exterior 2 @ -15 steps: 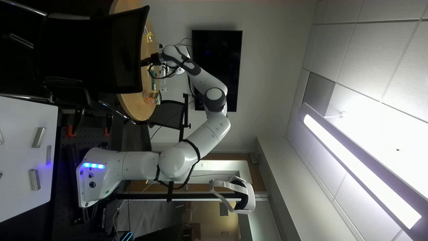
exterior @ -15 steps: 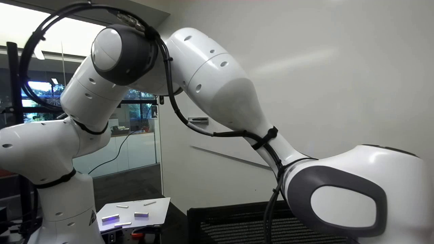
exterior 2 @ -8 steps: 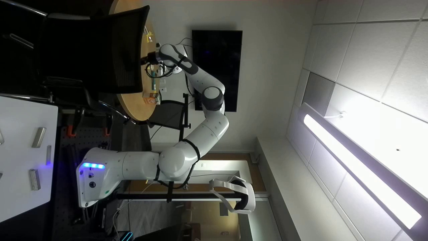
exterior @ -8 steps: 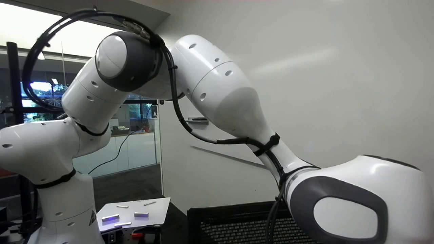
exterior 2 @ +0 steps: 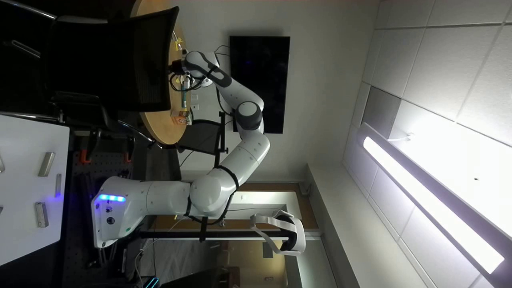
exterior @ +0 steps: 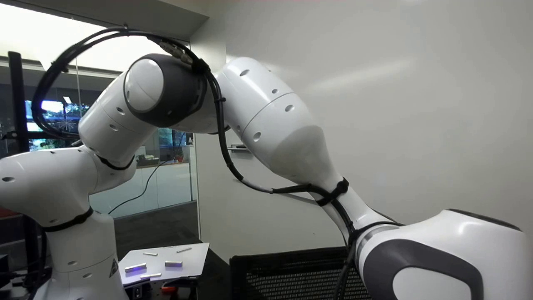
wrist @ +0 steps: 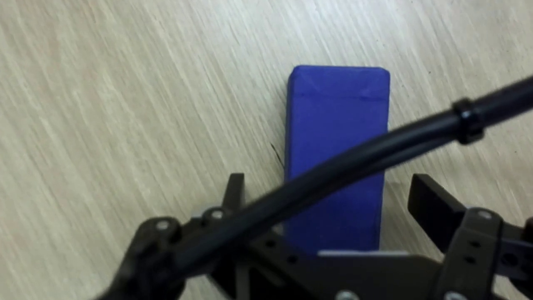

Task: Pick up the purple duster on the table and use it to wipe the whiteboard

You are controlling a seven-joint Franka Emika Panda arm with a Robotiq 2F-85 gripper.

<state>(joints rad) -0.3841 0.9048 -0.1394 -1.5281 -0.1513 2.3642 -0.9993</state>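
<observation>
Wrist view: my black two-finger gripper (wrist: 328, 181) has its fingers (wrist: 435, 210) spread apart, one to either side of the dark bluish-purple rectangular duster (wrist: 339, 112). Wood grain shows along both flanks; neither finger appears to touch it. Fingertip height above the surface: cannot tell. The duster lies flat on the light wood-grain table (wrist: 125, 125), its long side running up the view, its lower end hidden by my gripper. A glossy black cable (wrist: 395, 146) crosses diagonally in front of it.

In an exterior view, the large glossy white whiteboard (exterior: 395, 125) fills the wall behind my white-and-grey arm (exterior: 283, 129). In an exterior view, my arm reaches to the table, the gripper dark and partly hidden behind a black mesh chair back (exterior 2: 108, 64). An orange-and-white box (exterior 2: 181, 117) sits on the same tabletop.
</observation>
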